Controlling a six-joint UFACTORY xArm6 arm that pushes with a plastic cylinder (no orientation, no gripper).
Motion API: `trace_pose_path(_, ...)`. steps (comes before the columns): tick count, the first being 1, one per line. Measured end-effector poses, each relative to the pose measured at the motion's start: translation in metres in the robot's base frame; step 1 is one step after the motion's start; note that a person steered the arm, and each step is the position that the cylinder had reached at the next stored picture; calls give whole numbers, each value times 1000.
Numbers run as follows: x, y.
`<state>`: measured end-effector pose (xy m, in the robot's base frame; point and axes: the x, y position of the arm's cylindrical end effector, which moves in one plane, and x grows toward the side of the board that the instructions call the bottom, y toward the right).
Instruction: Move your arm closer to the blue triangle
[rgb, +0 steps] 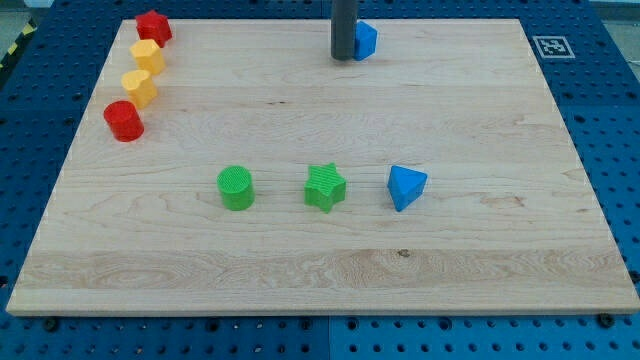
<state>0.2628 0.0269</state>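
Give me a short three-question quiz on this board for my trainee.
1. True or false: my tip touches the blue triangular block.
2. Which block sits just to the view's left of the blue triangular block? A) green star-shaped block B) green cylinder block C) red cylinder block
3. Fill in: the block right beside my tip, at the view's top, is coloured ____.

Key: 1 false; 2 A; 3 blue.

Blue triangle lies flat on the board, right of centre, just right of the green star, one corner pointing toward the view's bottom-left.
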Motion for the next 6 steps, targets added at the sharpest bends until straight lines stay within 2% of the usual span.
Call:
trace_pose_path(1,22,0)
trace_pose_path(2,105,14)
trace_pose_path(3,173,63)
trace_pose_path(4,189,149)
trace_pose_path(5,253,184)
trace_pose_path(6,283,155)
